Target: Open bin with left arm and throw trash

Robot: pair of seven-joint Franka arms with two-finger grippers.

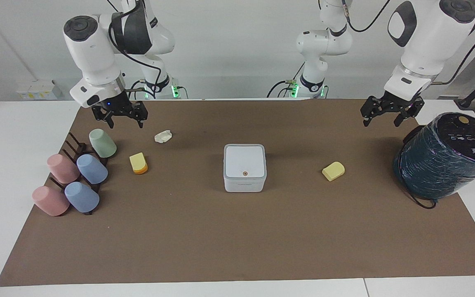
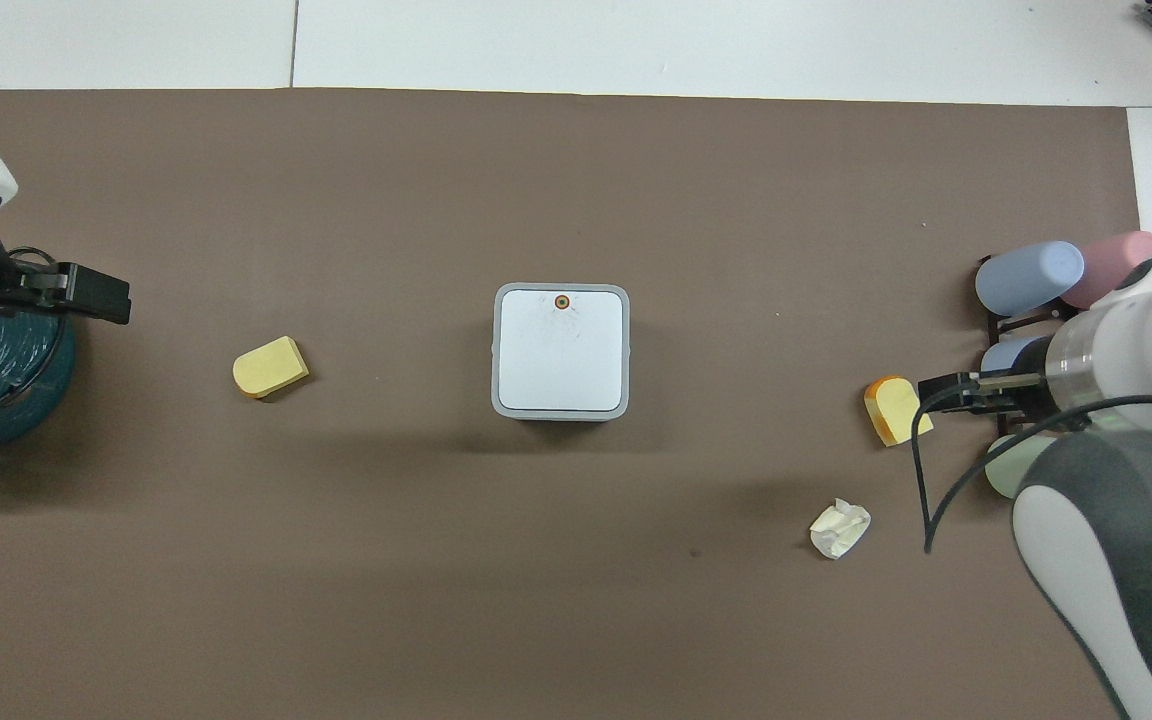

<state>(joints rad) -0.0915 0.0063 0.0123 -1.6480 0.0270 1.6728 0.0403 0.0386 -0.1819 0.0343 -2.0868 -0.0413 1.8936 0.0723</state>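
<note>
The bin (image 1: pixel 245 167) sits mid-counter with its lid flat and closed, orange dot (image 1: pixel 245 173) on the lid edge that faces away from the robots, and it anchors everything here. Toward the left arm's end from the bin lies the pale yellow block (image 1: pixel 333 170); toward the right arm's end lie the yellow block with the orange layer (image 1: pixel 138 163) and, nearer to the robots than the bin, the paper wad (image 1: pixel 163 136). The left gripper (image 1: pixel 379 117) hangs in the air well apart from the bin, fingers spread and empty, over the mat beside the dark teal cylinder (image 1: pixel 443 156). The right gripper (image 1: pixel 125 120) hovers near the wad, well apart from the bin, fingers spread, holding nothing. Opening is the step in hand, I'd say, and not yet begun. To do it well, the left gripper should travel in above the pale block, settle over the dot edge and work that edge gently, while the right arm waits empty until the lid stands clear.
</note>
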